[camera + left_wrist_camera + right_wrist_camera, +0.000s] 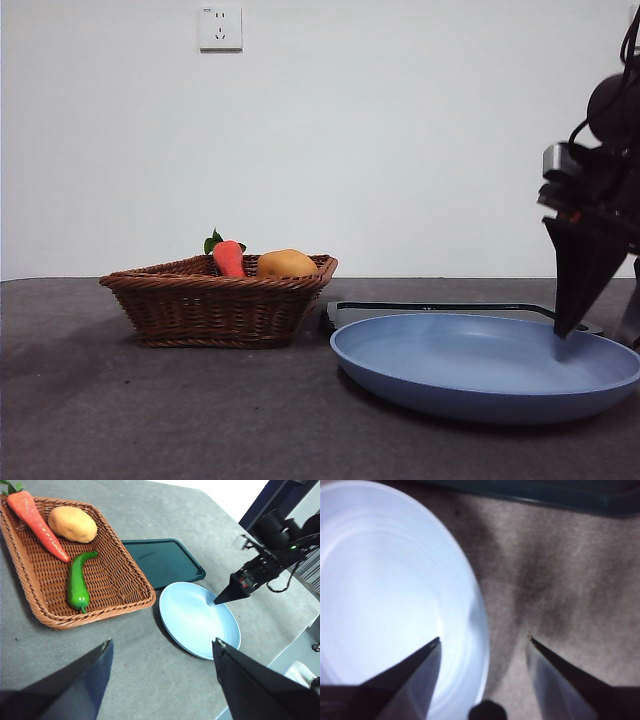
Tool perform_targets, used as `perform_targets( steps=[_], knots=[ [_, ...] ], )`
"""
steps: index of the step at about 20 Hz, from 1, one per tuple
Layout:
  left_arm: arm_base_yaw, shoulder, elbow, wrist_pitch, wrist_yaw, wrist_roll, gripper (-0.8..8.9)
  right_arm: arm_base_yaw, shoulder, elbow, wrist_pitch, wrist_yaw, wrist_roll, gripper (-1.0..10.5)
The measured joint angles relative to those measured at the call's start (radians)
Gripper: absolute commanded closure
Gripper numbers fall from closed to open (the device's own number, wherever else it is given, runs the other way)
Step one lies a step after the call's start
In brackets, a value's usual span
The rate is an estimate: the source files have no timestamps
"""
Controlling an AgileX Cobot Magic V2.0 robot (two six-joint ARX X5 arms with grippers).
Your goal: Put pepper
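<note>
Meanwhile, pepper (77, 582) in basket (30, 585), well apart from both arms' fingers

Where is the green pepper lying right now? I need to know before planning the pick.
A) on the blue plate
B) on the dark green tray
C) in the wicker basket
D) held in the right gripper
C: the left wrist view shows the pepper lying in the wicker basket beside the carrot and the potato, while the blue plate holds nothing and the right gripper is open over the plate's rim.
</note>
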Motion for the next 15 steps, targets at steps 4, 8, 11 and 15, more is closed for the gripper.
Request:
perform_targets(
  steps=[4, 8, 11, 15],
  knots=[
    [0.0, 0.0, 0.0, 0.0, 0.0, 0.0, 4.65, 0.004, 0.025, 0.0, 0.003, 0.0, -0.007, 8.2],
    [0.0, 0.0, 0.0, 0.0, 0.0, 0.0, 4.65, 0.004, 0.039, 0.0, 0.004, -0.005, -0.009, 9.4],
    [-0.002, 0.0, 0.0, 0.0, -0.007, 0.0, 4.65, 0.003, 0.039, 0.003, 0.003, -0.013, 0.003, 9.4],
    [-0.05, 0.005, 0.0, 0.04, -0.089, -0.011, 4.65, 0.003, -0.018, 0.003, -0.046, -0.011, 0.022, 9.4]
  ],
)
